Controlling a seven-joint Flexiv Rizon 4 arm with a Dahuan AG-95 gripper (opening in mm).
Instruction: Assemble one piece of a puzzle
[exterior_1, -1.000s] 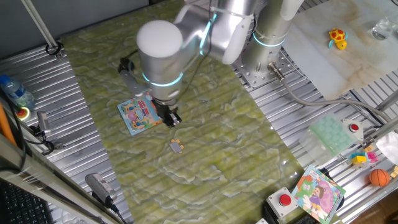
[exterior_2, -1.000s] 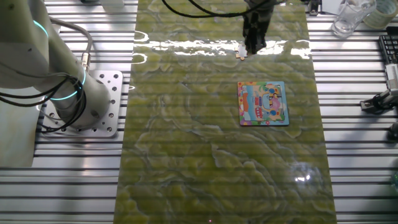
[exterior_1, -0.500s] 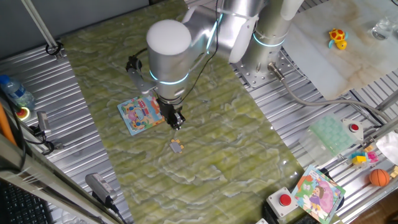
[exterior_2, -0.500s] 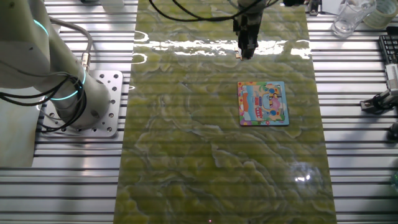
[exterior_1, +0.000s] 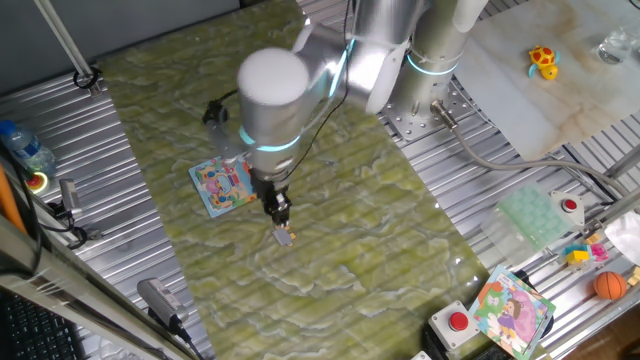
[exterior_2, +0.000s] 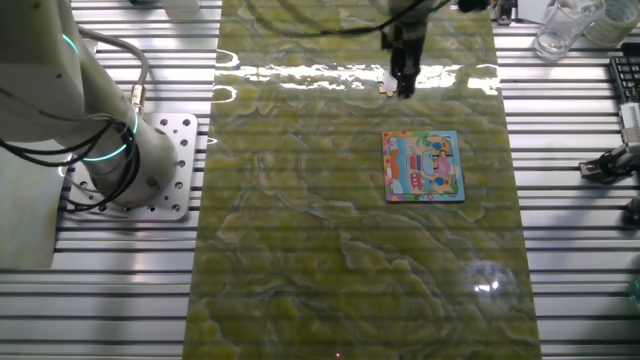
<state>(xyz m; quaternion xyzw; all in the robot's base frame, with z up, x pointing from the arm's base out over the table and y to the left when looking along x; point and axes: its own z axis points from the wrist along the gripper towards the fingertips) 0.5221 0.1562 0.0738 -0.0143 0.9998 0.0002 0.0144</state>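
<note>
The piece (exterior_1: 286, 237) is a tiny greyish bit with orange-yellow marks. It lies flat on the green mat, to the lower right of the puzzle. In the other fixed view the piece (exterior_2: 388, 86) lies in the upper part of the picture. The puzzle (exterior_1: 225, 183) is a small square board with a light blue border and a colourful picture; it also shows in the other fixed view (exterior_2: 423, 165). My gripper (exterior_1: 279, 210) points down just above the piece, its tips close to it but not around it. Its fingers (exterior_2: 406, 82) stand slightly apart and hold nothing.
A larger cartoon-girl board (exterior_1: 512, 310) lies at the lower right, next to a red button box (exterior_1: 458, 325) and an orange ball (exterior_1: 609, 285). The arm's base (exterior_1: 425, 95) stands at the right side of the mat. A yellow toy (exterior_1: 543, 61) sits on the white sheet.
My gripper has moved off the puzzle's corner, down and toward the piece, and now hangs lower and right beside it. The piece and the puzzle have not moved.
</note>
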